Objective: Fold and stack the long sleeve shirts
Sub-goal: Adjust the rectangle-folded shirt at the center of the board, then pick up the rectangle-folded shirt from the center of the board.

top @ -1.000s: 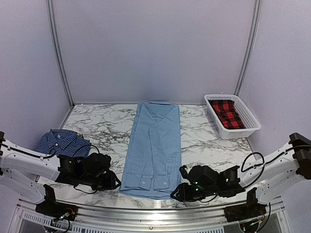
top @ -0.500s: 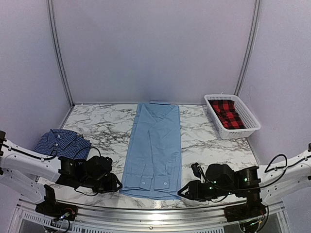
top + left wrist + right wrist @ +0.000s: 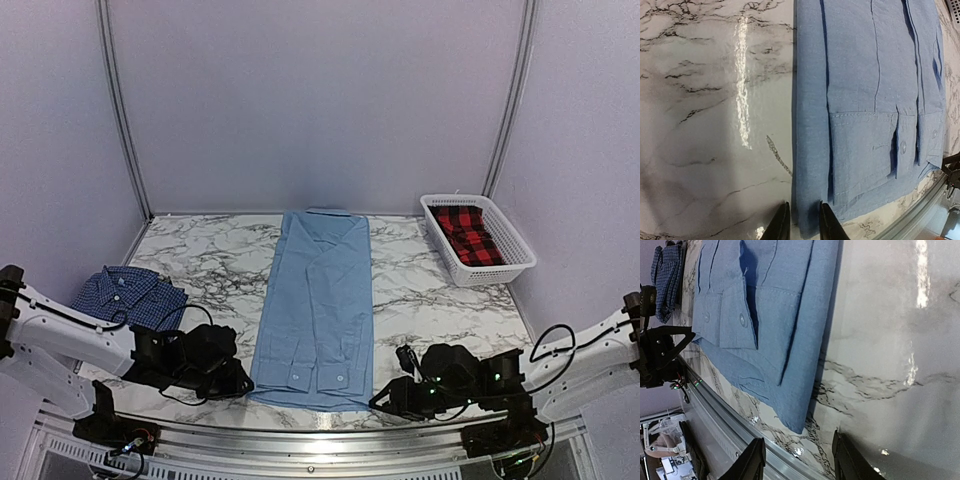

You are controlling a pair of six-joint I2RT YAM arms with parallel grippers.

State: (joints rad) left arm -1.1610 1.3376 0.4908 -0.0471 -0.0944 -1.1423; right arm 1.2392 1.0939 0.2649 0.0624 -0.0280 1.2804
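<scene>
Honestly, left claw (image 3: 804,212) barely open around the shirt (image 3: 865,100) corner, right claw (image 3: 799,442) wide and empty, so I might pinch one layer.

Top view: fixed, high behind the arm bases, facing down and away. Wide and distant, it takes in the whole marble table (image 3: 200,255) up to the far wall.

Left wrist view: low and close, above the near left corner of the light blue shirt (image 3: 318,300), looking along its left edge.

Right wrist view: low and close at the near right corner, facing left, as far as the checked shirt (image 3: 667,280).

Both wrist views share the near hem and cuffs.
</scene>
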